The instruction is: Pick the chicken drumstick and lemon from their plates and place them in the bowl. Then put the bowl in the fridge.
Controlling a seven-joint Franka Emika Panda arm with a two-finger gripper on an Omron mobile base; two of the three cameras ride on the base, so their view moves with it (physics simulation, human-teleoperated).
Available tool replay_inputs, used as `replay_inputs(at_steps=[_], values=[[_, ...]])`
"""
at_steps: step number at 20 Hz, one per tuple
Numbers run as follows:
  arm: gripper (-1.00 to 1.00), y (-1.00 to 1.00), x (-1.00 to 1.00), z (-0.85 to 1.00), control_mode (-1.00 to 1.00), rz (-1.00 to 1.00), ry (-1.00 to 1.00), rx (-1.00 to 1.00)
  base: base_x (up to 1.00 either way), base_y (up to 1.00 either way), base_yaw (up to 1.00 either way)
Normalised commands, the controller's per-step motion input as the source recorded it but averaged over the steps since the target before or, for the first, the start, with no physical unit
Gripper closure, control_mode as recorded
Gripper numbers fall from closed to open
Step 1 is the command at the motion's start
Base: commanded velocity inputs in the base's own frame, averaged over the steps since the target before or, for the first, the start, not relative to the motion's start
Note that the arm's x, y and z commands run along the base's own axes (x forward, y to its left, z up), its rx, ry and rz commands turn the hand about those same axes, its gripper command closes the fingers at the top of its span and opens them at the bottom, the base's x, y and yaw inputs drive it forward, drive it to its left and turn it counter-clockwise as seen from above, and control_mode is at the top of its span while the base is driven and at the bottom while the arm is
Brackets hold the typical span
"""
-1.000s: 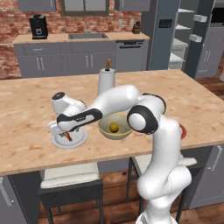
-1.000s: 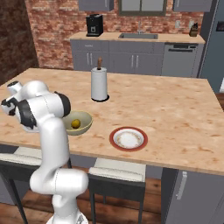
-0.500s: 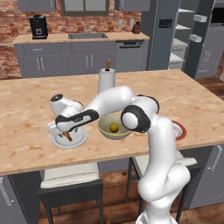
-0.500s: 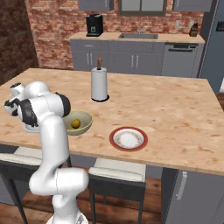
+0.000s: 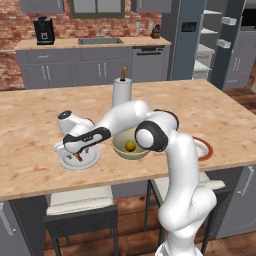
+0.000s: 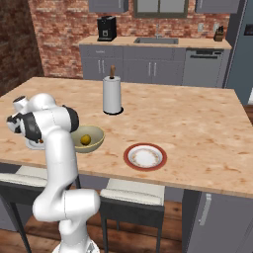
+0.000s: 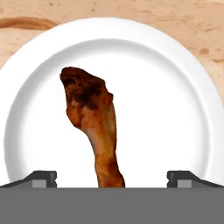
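Note:
The brown chicken drumstick (image 7: 94,127) lies on the plain white plate (image 7: 175,100), thick end away from the hand. Its thin bone end runs down between my gripper's (image 7: 112,179) two fingertips (image 7: 43,178), which stand wide apart, so the gripper is open. From the left base camera the gripper (image 5: 76,153) hangs just over that plate (image 5: 90,161) and drumstick (image 5: 79,157). Just to the right, the olive bowl (image 5: 120,150) holds the lemon (image 5: 130,145). In the right base view the bowl (image 6: 96,141) with the lemon (image 6: 85,140) sits beside my arm. The red-rimmed plate (image 6: 145,156) is bare.
A paper towel roll (image 5: 121,92) stands behind the bowl on the wooden island. The dark fridge (image 5: 175,45) stands at the back right with white shelves (image 5: 210,45) showing. Stools (image 5: 80,202) stand under the island's near edge.
The hand has stayed low over the plain plate with the drumstick. The arm's elbow has swung a little to the left, in front of the bowl.

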Motion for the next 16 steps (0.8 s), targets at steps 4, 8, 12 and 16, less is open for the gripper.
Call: replay_inputs(at_steps=[4, 8, 12, 16], values=[[-1.0, 0.01, 0.16, -0.13, -1.0, 0.0, 0.0, 0.0, 0.0, 0.0, 0.0], [-1.0, 0.05, 0.15, -0.14, -1.0, 0.0, 0.0, 0.0, 0.0, 0.0, 0.0], [-1.0, 0.12, 0.17, -0.13, -1.0, 0.0, 0.0, 0.0, 0.0, 0.0, 0.0], [-1.0, 0.12, 0.09, -0.11, -1.0, 0.01, 0.0, 0.0, 0.0, 0.0, 0.0]])
